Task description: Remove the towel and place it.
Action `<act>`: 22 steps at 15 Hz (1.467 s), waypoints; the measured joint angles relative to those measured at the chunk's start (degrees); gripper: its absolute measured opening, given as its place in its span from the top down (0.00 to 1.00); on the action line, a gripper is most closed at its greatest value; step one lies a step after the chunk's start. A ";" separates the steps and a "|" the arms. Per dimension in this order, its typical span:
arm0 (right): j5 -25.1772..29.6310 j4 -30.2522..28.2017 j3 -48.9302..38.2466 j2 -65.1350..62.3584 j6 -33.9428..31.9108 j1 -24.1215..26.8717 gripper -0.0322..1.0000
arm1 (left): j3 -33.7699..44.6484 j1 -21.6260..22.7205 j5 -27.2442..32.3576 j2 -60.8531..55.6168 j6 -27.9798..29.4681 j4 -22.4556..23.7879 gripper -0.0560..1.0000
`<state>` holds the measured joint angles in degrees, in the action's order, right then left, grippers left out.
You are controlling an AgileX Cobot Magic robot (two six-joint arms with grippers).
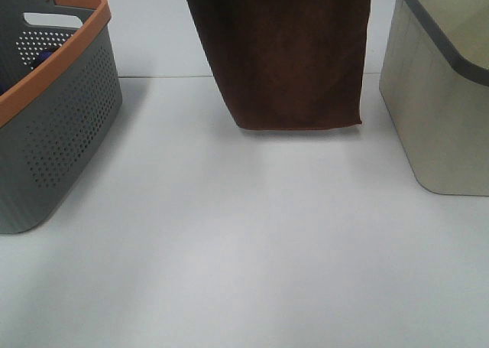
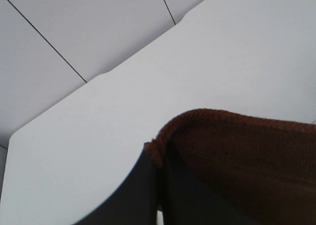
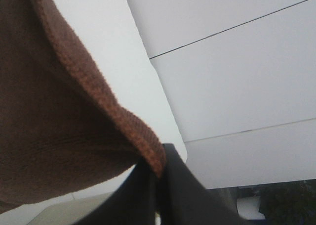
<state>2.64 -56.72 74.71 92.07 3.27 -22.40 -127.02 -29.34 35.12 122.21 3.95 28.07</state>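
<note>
The dark reddish-brown towel (image 1: 286, 53) hangs spread out above the back middle of the white table (image 1: 244, 248), its lower edge just off the surface. Its top corners run out of the exterior view, where the grippers are not visible. In the left wrist view my left gripper (image 2: 159, 185) is shut on one top corner of the towel (image 2: 247, 160). In the right wrist view my right gripper (image 3: 157, 185) is shut on the other top corner of the towel (image 3: 59, 116).
A grey perforated basket with an orange rim (image 1: 53, 111) stands at the left, something dark inside it. A beige basket with a grey rim (image 1: 439, 95) stands at the right. Bare table lies in front of the towel between the baskets.
</note>
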 joint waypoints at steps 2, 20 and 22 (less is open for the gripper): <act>-2.06 -0.11 6.02 5.67 0.00 0.34 0.95 | 0.00 1.66 -6.53 2.69 4.30 2.06 0.95; -11.80 5.10 22.52 21.08 3.67 6.65 0.95 | 0.00 6.65 -28.93 9.97 12.95 10.31 0.95; -12.20 8.08 22.57 22.29 3.61 6.76 0.95 | 0.00 6.65 -28.88 11.00 12.95 10.31 0.95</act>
<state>-9.57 -48.64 97.29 114.36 6.88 -15.64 -127.02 -22.69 6.25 133.21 16.90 38.39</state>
